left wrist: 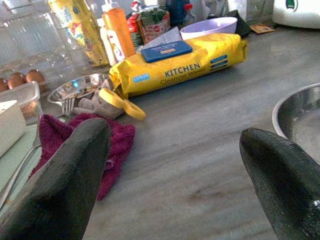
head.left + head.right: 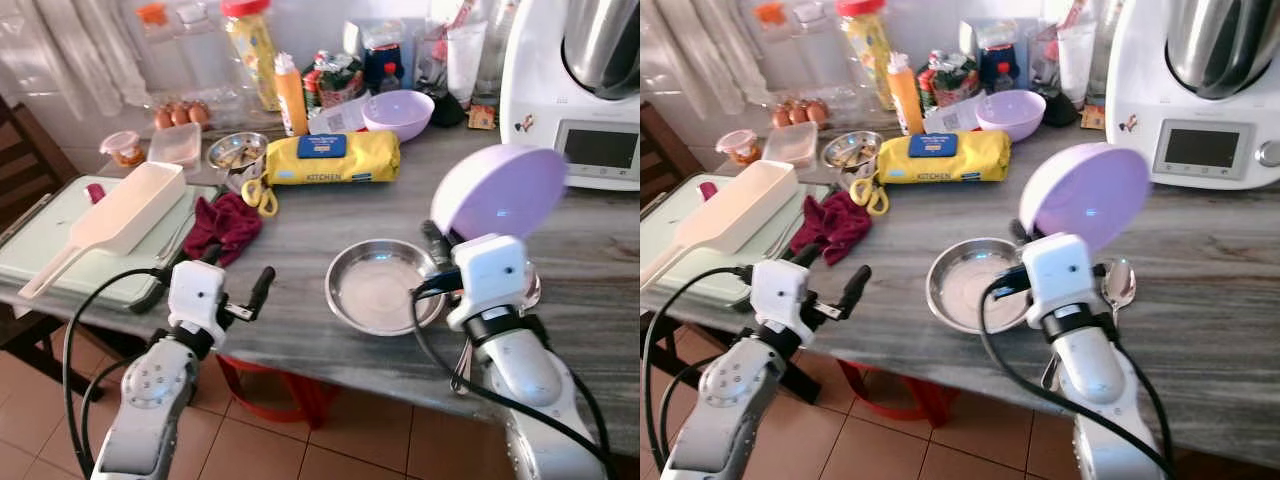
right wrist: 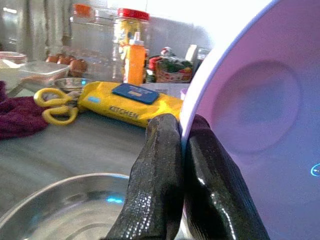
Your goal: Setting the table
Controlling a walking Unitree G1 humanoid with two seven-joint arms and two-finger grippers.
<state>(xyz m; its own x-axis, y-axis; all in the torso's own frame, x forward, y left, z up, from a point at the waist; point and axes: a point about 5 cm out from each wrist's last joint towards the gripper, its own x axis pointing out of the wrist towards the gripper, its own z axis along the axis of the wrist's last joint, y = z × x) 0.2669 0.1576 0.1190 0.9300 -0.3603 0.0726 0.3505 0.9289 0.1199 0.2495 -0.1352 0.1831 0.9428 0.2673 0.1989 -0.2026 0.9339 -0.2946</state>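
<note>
Right gripper (image 3: 182,165): I see jaws clamped on tilted lilac plastic bowl (image 2: 500,190) rim.
Left gripper (image 1: 175,165): jaws apart, idle.
Risk: thin rim pinch; bowl may slip onto round steel dish (image 2: 383,287) at 9 o'clock.

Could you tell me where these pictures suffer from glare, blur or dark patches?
Left eye view: the wall behind the jars is washed out, and the purple bowl in the right end effector is slightly smeared at its edge. Left wrist view: the black fingers are close and soft, while the yellow packet is sharp. Right wrist view: a small blue glint on the steel plate.
</note>
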